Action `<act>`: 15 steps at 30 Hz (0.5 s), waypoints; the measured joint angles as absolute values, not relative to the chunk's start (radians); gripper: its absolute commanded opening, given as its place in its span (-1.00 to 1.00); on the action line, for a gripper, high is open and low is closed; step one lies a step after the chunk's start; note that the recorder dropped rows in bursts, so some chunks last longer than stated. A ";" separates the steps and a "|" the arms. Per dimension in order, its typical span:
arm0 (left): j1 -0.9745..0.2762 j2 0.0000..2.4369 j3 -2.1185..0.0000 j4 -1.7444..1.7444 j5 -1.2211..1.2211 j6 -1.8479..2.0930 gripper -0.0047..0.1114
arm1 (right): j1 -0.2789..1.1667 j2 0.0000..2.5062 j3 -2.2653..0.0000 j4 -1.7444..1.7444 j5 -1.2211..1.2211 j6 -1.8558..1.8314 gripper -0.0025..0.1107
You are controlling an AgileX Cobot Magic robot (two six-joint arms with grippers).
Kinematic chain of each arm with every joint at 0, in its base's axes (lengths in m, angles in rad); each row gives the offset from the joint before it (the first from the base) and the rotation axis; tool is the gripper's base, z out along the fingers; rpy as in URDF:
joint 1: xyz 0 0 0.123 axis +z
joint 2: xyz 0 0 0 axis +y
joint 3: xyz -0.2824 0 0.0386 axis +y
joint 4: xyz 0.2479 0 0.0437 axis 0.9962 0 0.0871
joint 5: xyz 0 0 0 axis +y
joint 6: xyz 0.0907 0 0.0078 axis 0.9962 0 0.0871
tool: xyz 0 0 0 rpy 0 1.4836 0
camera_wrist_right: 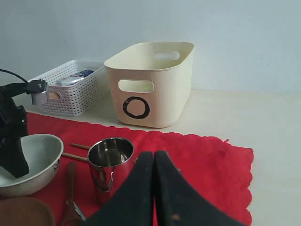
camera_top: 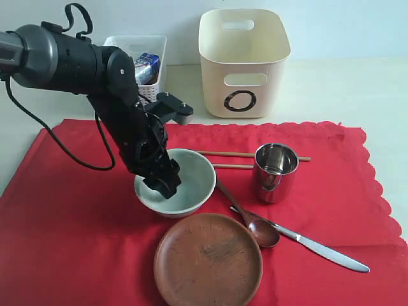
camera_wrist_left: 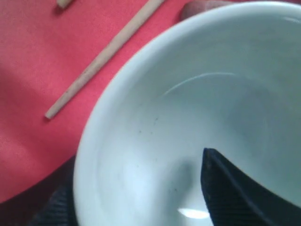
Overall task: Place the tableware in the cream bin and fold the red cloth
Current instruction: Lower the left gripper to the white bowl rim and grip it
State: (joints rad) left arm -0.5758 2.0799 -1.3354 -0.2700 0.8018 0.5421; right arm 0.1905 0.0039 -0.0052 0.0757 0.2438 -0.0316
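Starting at the left, your left claw (camera_top: pixel 163 181) is down at the far-left rim of the pale green-white bowl (camera_top: pixel 191 178). Its fingers are spread and straddle the wall. In the left wrist view one finger (camera_wrist_left: pixel 235 188) is inside the bowl with a gap between it and the wall, and the other sits outside under the rim. Nothing is pinched yet.

The bowl rests upright on the red cloth (camera_top: pixel 70 223), which lies flat on the bench (camera_top: pixel 357 89). Seat the fingers deeper over the rim, then close slowly so the smooth wall does not squirt out. Lift straight up before you travel.

The round wooden plate (camera_top: pixel 208 260) lies just in front of the bowl. On the bowl's right side, the two chopsticks (camera_top: pixel 236 153) and the brown spoon (camera_top: pixel 262 233) lie close to its rim. A sideways drag would likely disturb them.

The cream bin (camera_top: pixel 244 64) stands upright behind the cloth, right of the white lattice basket (camera_top: pixel 134 39). I judge it best to carry the bowl high over the bin's front wall and lower it well inside before letting go.

Further right, the steel cup (camera_top: pixel 276 171) stands upright and the table knife (camera_top: pixel 319 248) lies beyond the spoon. Both are untouched.

Your right claw (camera_wrist_right: pixel 154 188) hangs clear with its fingers pressed together and holds nothing.
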 measured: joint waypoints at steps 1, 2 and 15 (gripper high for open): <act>-0.576 2.080 -1.335 -0.270 0.802 0.542 0.13 | 0.190 0.004 -0.005 0.076 0.244 -0.032 -0.96; -0.576 2.080 -1.335 -0.270 0.802 0.542 0.10 | 0.190 0.004 -0.005 0.076 0.244 -0.032 -0.96; -0.578 2.066 -1.345 -0.306 0.809 0.511 -0.92 | 0.190 0.004 -0.005 0.076 0.244 -0.032 -0.96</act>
